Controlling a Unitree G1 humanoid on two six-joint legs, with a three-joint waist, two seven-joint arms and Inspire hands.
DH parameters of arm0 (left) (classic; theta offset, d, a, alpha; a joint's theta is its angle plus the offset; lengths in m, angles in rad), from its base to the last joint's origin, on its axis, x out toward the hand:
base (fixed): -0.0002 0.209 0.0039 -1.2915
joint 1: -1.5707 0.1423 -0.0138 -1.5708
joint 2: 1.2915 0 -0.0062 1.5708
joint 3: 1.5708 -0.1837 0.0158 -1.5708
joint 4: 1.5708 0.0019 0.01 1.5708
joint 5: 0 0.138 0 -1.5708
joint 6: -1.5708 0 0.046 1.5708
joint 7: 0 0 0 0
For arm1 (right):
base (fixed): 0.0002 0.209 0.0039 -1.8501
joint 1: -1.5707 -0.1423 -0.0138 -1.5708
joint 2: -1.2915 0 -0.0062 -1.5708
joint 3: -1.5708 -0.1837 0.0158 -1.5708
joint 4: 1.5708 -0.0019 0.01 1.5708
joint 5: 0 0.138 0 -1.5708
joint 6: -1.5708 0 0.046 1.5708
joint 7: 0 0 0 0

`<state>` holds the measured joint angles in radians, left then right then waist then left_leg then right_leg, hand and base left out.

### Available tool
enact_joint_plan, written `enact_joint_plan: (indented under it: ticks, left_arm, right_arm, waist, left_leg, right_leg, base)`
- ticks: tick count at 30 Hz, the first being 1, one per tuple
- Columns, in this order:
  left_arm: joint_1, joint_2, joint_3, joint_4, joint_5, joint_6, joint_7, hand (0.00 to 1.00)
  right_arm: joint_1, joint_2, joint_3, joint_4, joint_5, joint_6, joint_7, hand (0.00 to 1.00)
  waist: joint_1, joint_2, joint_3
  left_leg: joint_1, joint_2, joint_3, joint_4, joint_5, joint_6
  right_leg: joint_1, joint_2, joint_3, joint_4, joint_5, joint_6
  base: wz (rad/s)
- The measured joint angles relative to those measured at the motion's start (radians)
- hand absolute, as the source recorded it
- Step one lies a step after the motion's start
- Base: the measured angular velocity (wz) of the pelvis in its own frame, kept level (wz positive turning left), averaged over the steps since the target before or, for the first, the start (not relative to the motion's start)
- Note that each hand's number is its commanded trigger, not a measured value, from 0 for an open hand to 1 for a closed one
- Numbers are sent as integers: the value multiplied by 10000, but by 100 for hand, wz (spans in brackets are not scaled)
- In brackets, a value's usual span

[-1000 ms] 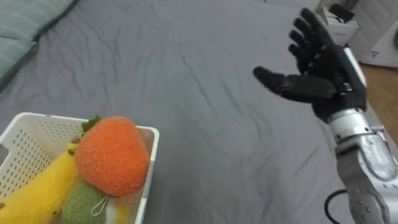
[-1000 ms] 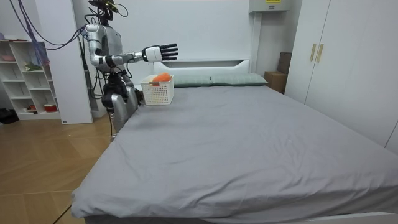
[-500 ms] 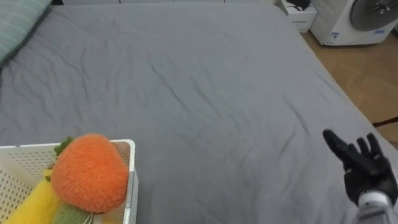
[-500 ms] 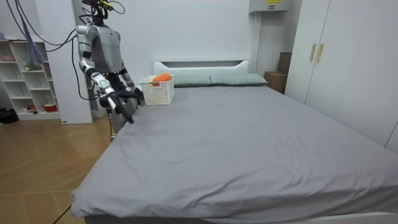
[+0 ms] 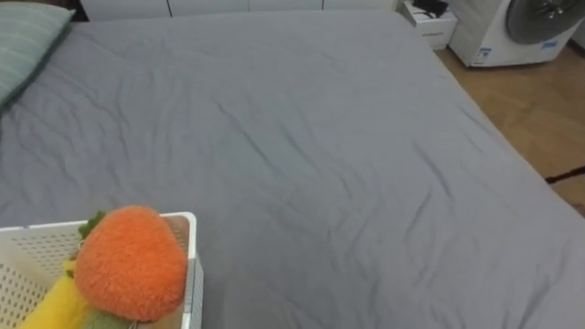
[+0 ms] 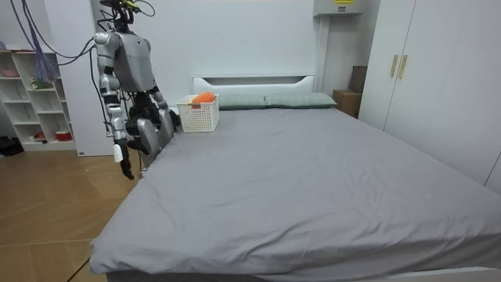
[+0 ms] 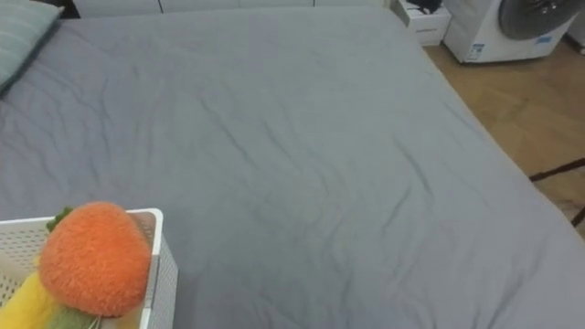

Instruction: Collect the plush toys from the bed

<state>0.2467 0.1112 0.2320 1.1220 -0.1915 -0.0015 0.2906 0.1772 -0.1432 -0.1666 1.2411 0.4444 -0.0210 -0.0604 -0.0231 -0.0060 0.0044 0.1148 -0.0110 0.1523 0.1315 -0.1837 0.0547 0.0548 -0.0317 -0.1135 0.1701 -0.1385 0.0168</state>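
Observation:
A white slatted basket (image 5: 189,270) stands on the grey bed sheet (image 5: 320,155) at the lower left of the eye views. A fuzzy orange plush toy with green leaves (image 5: 131,262) lies on top in it, over a yellow plush (image 5: 46,309). In the room view the basket (image 6: 198,117) sits at the bed's head-end corner, with the orange toy (image 6: 203,98) poking above its rim. I stand beside that corner, on the room view's left. My right hand (image 6: 126,167) hangs low at my side, off the bed, its fingers straight and holding nothing.
A striped green pillow (image 5: 26,41) lies at the bed's far left. Past the bed's right edge is wood floor (image 5: 539,119), with a washing machine (image 5: 521,27) and a small white cabinet (image 5: 430,20). A shelf unit (image 6: 31,102) and a wardrobe (image 6: 423,70) line the room.
My right arm has dropped from being stretched out over the bed to hanging at my side, and the hand has left the left eye view. The basket has not moved; the camera shifted.

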Motion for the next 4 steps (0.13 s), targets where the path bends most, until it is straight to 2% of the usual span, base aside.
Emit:
enact_joint_plan:
  ticks: [4]
  left_arm:
    - [17, -83, -22, 2, -3, -14, -19, 0]
  right_arm:
    - [-300, 19, 587, 17, -1233, 25, 363, 0]
  waist:
    - [72, 0, -1]
  left_leg:
    - [-75, -9, -43, 3, -28, -14]
  right_leg:
    - [-22, -7, -14, -26, -9, 6]
  base:
    - [0]
